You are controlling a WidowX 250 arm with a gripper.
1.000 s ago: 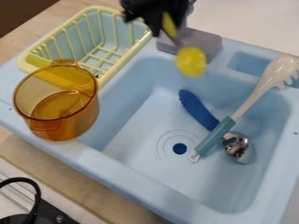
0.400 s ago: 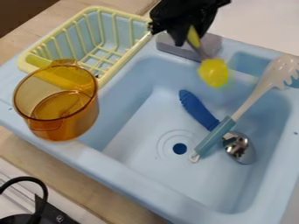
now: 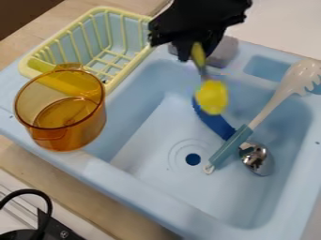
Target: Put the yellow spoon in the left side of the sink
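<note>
The black two-finger gripper (image 3: 197, 50) pinches the handle of the yellow-bowled spoon (image 3: 212, 97), bowl hanging below it over the light-blue plastic sink (image 3: 150, 133). Below the gripper, a blue-handled metal utensil (image 3: 216, 124) and a teal-handled white pasta server (image 3: 270, 108) cross, the blue handle partly behind the spoon's bowl. Beside the gripper sits a pale-yellow rack (image 3: 134, 63).

A see-through orange cup (image 3: 78, 133) stands just beside a light yellow rack (image 3: 33, 70). A white fork with a blue-green handle (image 3: 229, 147) lies across a shiny spoon with a dark blue handle (image 3: 214, 123). A bendy black cord (image 3: 46, 205) is near the wooden worktop (image 3: 56, 176).
</note>
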